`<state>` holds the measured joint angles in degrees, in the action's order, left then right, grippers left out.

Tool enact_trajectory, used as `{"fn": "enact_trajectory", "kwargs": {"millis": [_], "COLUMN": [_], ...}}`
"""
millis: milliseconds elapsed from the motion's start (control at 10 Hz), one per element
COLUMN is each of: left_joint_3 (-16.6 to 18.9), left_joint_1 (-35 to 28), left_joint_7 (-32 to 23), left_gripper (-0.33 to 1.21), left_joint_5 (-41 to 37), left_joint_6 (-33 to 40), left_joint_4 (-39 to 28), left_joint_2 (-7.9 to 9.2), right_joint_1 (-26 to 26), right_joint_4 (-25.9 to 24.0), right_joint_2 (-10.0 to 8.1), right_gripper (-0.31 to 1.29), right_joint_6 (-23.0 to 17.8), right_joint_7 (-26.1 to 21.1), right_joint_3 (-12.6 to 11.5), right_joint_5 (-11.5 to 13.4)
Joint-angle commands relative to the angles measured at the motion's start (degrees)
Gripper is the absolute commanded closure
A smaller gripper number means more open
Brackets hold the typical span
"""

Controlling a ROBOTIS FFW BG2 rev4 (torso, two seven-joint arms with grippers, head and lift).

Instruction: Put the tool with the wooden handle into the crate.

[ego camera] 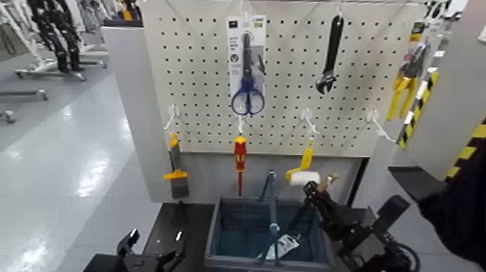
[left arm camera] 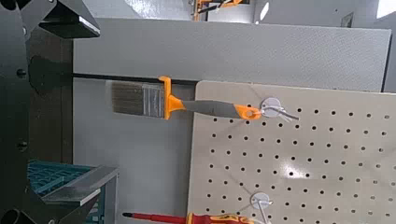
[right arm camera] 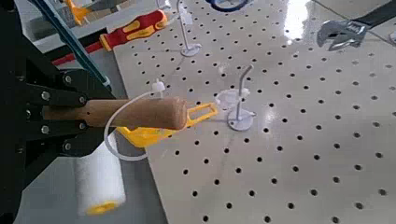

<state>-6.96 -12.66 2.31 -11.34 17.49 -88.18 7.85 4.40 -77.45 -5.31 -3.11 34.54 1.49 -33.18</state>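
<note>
Black angular gripper [right arm camera: 51, 121] with small silver screws; black right arm [ego camera: 365, 242] with a looped dark cable.

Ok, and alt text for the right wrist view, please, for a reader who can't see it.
The black right gripper is shut on a light-brown wooden handle with a white string loop, before a beige perforated pegboard. Around it: a yellow-handled white mini paint roller, a red-and-yellow screwdriver and a dark adjustable wrench.

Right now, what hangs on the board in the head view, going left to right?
Paintbrush, screwdriver, scissors, white roller, adjustable wrench, yellow-handled pliers.
</note>
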Motion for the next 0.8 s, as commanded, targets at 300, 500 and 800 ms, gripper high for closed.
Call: {"fn": "enact_trajectory", "kwargs": {"millis": [300,500,800], "left_joint_3": [0.02,0.02,0.2], "left_joint_1": [0.09,0.0,-0.09], "left_joint_7": [0.06,0.06,0.06], "left_gripper": [0.11,0.11,0.11], "left_joint_5": [0.0,-0.09,-0.18], "left_joint_6": [0.0,0.0,0.09], "left_joint_4": [0.11,0.11,0.11], "left_joint_2": [-0.02,-0.02,-0.02], "right_joint_1": [0.87,0.96,0.87], "right_joint_4": [1.33,1.16,0.81], "right_joint_2": [-0.14,-0.32,-0.32], "right_gripper": [1.14,1.14,0.66], "right_joint_6": [2.24,3.9,4.61], "right_joint_7": [-1.67,-2.02,-2.72], "right_joint_3": [3.61,4.4,4.58], "right_joint_5": [-1.97,-2.5,-3.73]}}
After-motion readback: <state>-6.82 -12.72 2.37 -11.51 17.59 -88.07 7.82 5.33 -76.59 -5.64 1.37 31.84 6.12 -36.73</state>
